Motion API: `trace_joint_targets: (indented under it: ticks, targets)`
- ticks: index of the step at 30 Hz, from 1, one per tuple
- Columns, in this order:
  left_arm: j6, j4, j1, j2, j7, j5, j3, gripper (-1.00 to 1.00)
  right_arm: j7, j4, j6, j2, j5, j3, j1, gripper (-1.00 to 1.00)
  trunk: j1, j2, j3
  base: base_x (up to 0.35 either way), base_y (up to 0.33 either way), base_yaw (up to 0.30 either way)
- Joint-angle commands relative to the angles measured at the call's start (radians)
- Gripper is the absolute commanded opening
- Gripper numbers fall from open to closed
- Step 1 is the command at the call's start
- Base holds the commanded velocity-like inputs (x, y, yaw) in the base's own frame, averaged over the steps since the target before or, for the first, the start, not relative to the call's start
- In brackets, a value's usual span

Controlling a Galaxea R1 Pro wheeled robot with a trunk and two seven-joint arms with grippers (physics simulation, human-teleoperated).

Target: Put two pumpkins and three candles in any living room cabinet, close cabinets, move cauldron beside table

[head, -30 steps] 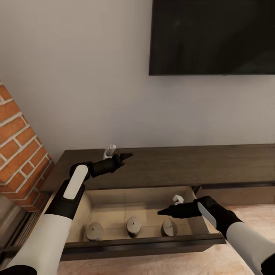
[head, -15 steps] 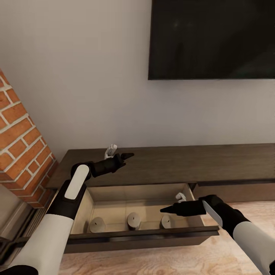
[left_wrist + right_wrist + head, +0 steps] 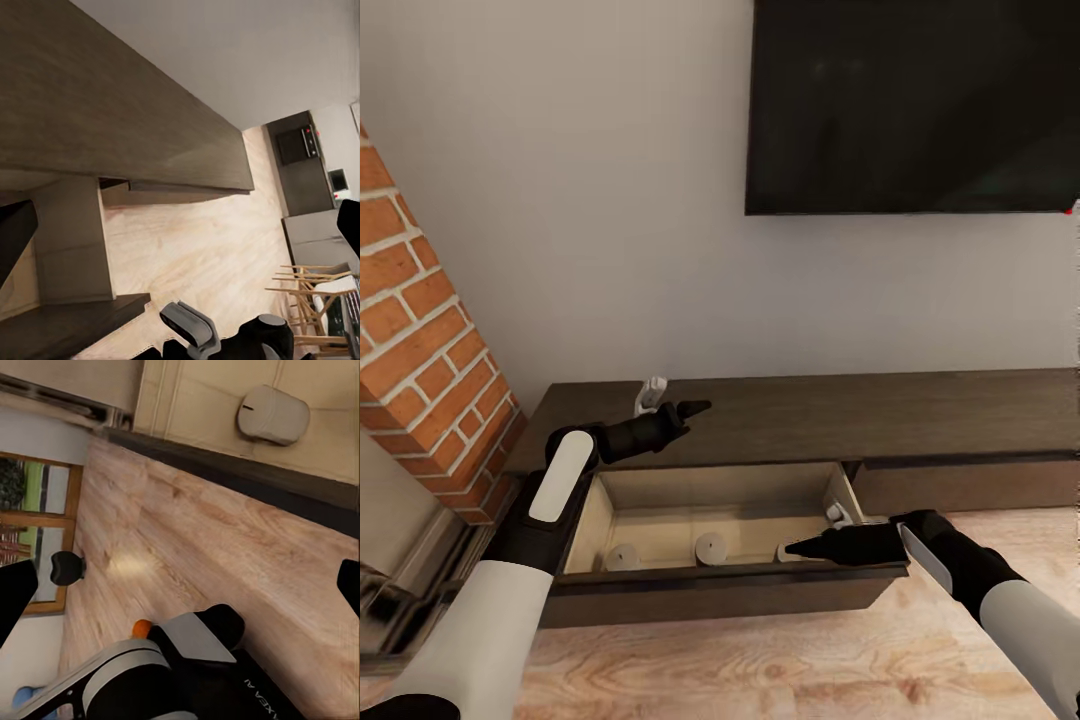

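Candles (image 3: 710,548) stand in a row in the open drawer (image 3: 720,580) of the cabinet (image 3: 920,420). We hold the left gripper (image 3: 695,407) over the cabinet top, jaws spread, and the right gripper (image 3: 796,549) at the drawer's front edge, jaws spread too.

We note the cabinet (image 3: 920,420), a long low dark-brown wood console against the wall, with its left drawer (image 3: 720,590) pulled open, pale beige inside. We count three candles in the drawer, standing upright in a row near the front wall: left (image 3: 623,556), middle (image 3: 711,548), right (image 3: 787,552), partly hidden. Each is squat, pale cream, flat-topped. One candle (image 3: 272,414) shows a small dark wick.
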Motion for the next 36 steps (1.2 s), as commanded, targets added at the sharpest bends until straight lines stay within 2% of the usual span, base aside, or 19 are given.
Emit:
trace_joint_targets:
  ticks: [1, 7, 17, 22, 24, 25, 26, 29, 30, 31, 32, 33, 34, 36]
  targets:
    - [0.0, -0.003, 0.0, 0.0, 0.0, 0.0, 0.0, 1.0, 0.001, 0.0, 0.0, 0.0, 0.0, 0.0, 0.0, 1.0, -0.004, 0.007, 0.003, -0.304, 0.0, 0.0]
    - [0.001, -0.01, 0.0, 0.0, 0.0, 0.0, 0.0, 1.0, 0.002, 0.0, 0.0, 0.001, 0.0, 0.0, 0.0, 1.0, -0.027, 0.049, 0.022, -0.21, 0.0, 0.0]
    - [0.004, -0.008, 0.0, 0.0, 0.0, 0.0, -0.001, 1.0, 0.002, 0.001, 0.0, 0.002, 0.007, 0.001, 0.0, 1.0, -0.065, 0.119, 0.053, -0.02, 0.0, 0.0]
    - [0.022, -0.021, 0.0, 0.005, -0.014, 0.0, -0.048, 1.0, 0.002, 0.002, 0.0, -0.002, 0.009, 0.0, 0.0, 1.0, -0.084, 0.154, 0.069, 0.0, 0.0, 0.0]
    - [0.075, -0.042, 0.002, 0.017, -0.018, 0.007, -0.06, 1.0, 0.001, 0.002, 0.001, -0.016, 0.009, 0.0, 0.0, 1.0, -0.092, 0.168, 0.075, 0.0, 0.0, 0.0]
    - [0.091, -0.049, 0.006, 0.028, -0.019, 0.016, -0.062, 1.0, 0.0, 0.002, 0.002, -0.023, 0.009, 0.0, 0.0, 1.0, -0.096, 0.175, 0.078, 0.0, 0.0, 0.0]
    - [0.105, -0.055, 0.019, 0.049, -0.019, 0.041, -0.065, 1.0, 0.0, 0.002, 0.005, -0.031, 0.009, 0.001, 0.0, 1.0, -0.1, 0.182, 0.082, 0.0, 0.0, 0.0]
    - [0.115, -0.061, 0.055, 0.09, -0.019, 0.106, -0.075, 1.0, -0.002, 0.004, 0.008, -0.038, 0.008, 0.001, 0.0, 1.0, -0.111, 0.203, 0.091, 0.0, 0.0, 0.0]
    - [0.116, -0.062, 0.063, 0.098, -0.019, 0.116, -0.079, 1.0, -0.003, 0.005, 0.008, -0.038, 0.008, 0.001, 0.0, 1.0, -0.115, 0.21, 0.094, 0.0, 0.0, 0.0]
    - [0.119, -0.068, 0.087, 0.136, -0.019, 0.146, -0.098, 1.0, -0.005, 0.008, 0.009, -0.041, 0.009, 0.001, 0.0, 1.0, -0.119, 0.217, 0.097, 0.0, 0.0, 0.0]
    - [0.119, -0.075, 0.095, 0.161, -0.02, 0.157, -0.109, 1.0, -0.006, 0.008, 0.01, -0.043, 0.01, 0.001, 0.0, 1.0, -0.123, 0.224, 0.1, 0.0, 0.0, 0.0]
    - [0.12, -0.087, 0.105, 0.198, -0.02, 0.177, -0.125, 1.0, -0.006, 0.008, 0.011, -0.05, 0.01, 0.001, 0.0, 1.0, -0.127, 0.231, 0.103, 0.0, 0.0, 0.0]
    - [0.12, -0.091, 0.108, 0.209, -0.02, 0.185, -0.131, 1.0, -0.006, 0.008, 0.011, -0.052, 0.01, 0.001, 0.0, 1.0, -0.13, 0.238, 0.107, 0.0, 0.0, 0.0]
    - [0.12, -0.101, 0.122, 0.245, -0.02, 0.233, -0.16, 1.0, -0.007, 0.008, 0.011, -0.058, 0.011, 0.001, 0.0, 1.0, -0.138, 0.252, 0.113, 0.0, 0.0, 0.0]
